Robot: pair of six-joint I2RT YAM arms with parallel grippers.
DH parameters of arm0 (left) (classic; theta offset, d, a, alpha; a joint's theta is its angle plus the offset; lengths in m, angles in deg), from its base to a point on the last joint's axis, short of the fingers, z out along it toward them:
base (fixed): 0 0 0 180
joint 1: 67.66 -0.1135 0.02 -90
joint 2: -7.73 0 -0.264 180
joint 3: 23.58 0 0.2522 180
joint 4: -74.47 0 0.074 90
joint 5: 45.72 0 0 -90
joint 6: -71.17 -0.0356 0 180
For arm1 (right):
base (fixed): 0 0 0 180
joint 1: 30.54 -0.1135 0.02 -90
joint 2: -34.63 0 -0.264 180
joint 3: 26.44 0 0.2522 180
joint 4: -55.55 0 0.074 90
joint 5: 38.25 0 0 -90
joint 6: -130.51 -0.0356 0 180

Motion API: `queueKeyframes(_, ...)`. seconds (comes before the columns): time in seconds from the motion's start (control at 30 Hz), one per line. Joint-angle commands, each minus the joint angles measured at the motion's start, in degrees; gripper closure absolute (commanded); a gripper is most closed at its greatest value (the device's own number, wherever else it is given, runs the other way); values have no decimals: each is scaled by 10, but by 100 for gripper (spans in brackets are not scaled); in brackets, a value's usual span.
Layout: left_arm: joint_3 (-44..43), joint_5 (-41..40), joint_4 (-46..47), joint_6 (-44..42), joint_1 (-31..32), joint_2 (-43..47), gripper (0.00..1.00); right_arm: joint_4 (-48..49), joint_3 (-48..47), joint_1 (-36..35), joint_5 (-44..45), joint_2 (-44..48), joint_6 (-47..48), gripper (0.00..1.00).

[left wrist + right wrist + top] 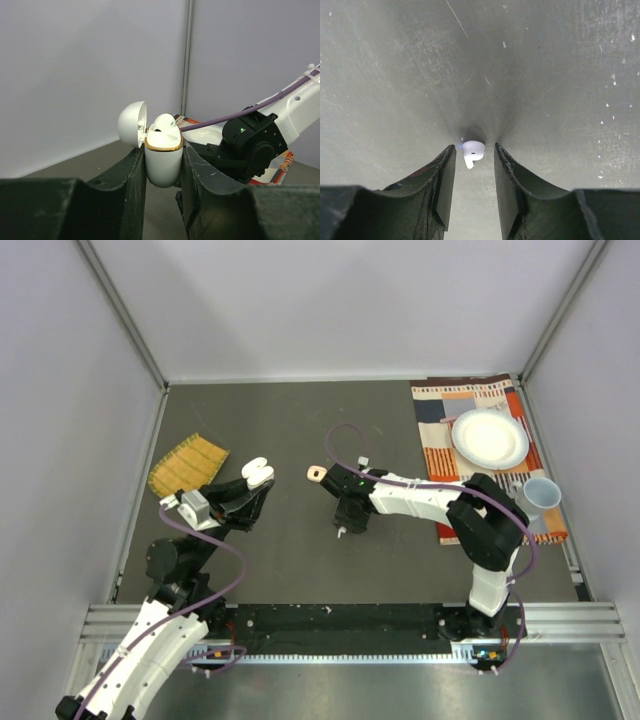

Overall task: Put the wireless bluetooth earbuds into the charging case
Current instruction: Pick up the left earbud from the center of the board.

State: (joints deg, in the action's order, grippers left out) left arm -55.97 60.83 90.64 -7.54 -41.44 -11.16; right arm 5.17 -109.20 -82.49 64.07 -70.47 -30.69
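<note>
Right gripper [474, 147] pointed straight down at the dark grey table top [560, 75]. Its two black fingers stood partly apart and held nothing. A tiny white stemmed earbud [472, 151] lay on the surface in the gap at their tips with a sliver of space on either side, so by my reading the pinch had not yet been made. Left gripper [163, 150] was clamped on the glossy white, gold-rimmed charging case [163, 167], gripping its rounded body from both sides. It held the case upright, seemingly clear of the table, with the domed lid [131, 123] hinged open to one side. One white earbud [164, 123] sat in the case's mouth, its head poking above the gold rim. Whether it was pressed fully home, and whether the second slot was free, could not be seen. From above, the loose earbud and the right gripper were off to the right of the case, well apart from it. A small peach-pink object [316, 474] also lay to the right of the case, too small to identify. No peach-pink earbuds could be made out. As a judgement, the white pair stood about halfway: one bud was in, and the second was yet to be grasped, carried to the case and seated.
</note>
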Motion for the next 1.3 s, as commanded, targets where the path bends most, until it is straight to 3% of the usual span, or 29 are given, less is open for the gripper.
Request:
queueKeyframes(0.0,-3,-8,23,5,-2,1,100,0,-11,4,-6,10,-7,63)
queueKeyframes(0.9,-5,-8,8,-1,-2,14,100,2,-26,4,-11,-30,-10,69)
queueKeyframes(1.1,-6,-7,7,-1,-2,12,100,1,-25,5,2,-28,-7,79)
queueKeyframes(1.27,-6,-6,7,0,-2,13,100,1,-26,5,5,-31,-3,78)
